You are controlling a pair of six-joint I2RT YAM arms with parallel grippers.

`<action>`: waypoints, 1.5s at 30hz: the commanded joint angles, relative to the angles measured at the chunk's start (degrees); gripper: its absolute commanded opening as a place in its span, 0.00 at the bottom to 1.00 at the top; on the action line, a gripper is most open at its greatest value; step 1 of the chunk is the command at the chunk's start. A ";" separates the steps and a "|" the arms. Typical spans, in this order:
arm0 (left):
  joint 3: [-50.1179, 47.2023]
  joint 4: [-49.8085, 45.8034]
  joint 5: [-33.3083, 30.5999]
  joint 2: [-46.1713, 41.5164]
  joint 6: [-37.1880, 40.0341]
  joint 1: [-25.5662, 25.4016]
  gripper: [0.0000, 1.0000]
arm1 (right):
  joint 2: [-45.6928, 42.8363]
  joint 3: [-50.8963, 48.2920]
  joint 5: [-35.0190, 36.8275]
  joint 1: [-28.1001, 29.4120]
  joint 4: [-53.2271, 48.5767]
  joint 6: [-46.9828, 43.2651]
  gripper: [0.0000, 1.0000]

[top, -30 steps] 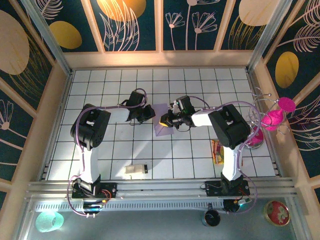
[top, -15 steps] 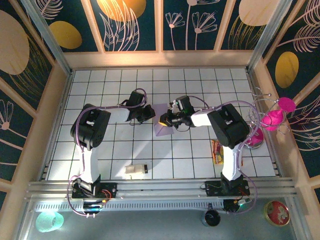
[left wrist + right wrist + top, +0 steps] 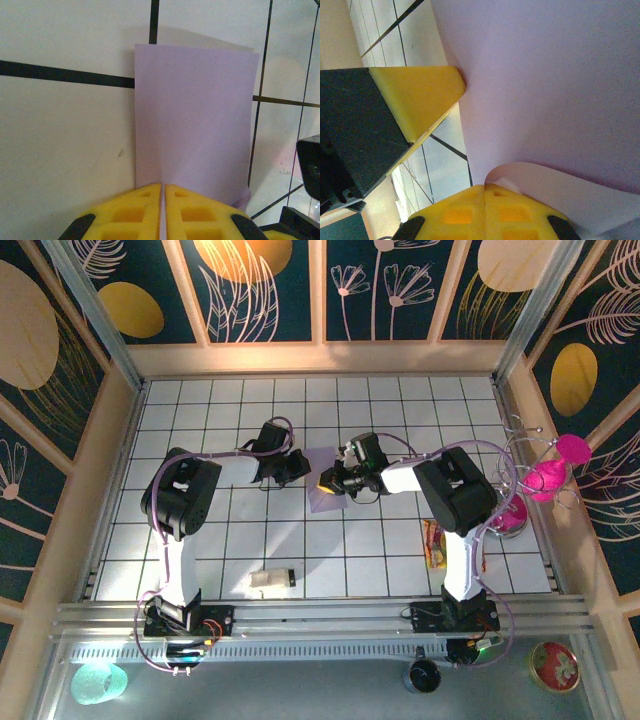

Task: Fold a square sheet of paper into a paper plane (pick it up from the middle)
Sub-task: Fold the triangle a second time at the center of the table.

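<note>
Lilac paper (image 3: 192, 115) (one edge curled)

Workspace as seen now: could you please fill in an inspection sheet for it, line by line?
Surface: white table with black grid lines.
Job's things: lilac sheet of paper flat mid-table, one edge curled up.
Clutter: white block; snack packet.
Grippers: left gripper, jaws slightly open, and right gripper, jaws shut, each on an edge of the sheet.
Cables: purple cables loop along both arms.
Surroundings: floral wall panels; pink objects, right side.
</note>
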 commanded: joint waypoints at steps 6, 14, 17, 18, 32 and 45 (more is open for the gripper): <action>-0.28 -0.63 0.15 1.44 -0.26 0.18 0.11 | 1.32 1.08 -0.37 0.50 1.33 -0.26 0.00; -0.28 -0.56 0.25 1.66 -0.37 0.18 0.11 | 1.68 1.17 -0.83 0.50 2.05 -0.07 0.00; -0.37 -0.52 0.32 1.63 -0.35 0.13 0.11 | 1.88 1.08 -1.03 0.50 2.47 0.08 0.00; -0.37 -0.53 0.30 1.66 -0.35 0.13 0.11 | 1.99 1.13 -0.91 0.50 2.28 0.07 0.00; -0.46 -0.52 0.24 1.31 -0.36 0.17 0.11 | 2.63 1.41 0.50 0.59 -0.77 -1.24 0.00; -0.59 0.45 -0.78 -1.17 -0.96 0.18 0.12 | 4.00 2.03 2.25 0.59 -4.50 -1.98 0.09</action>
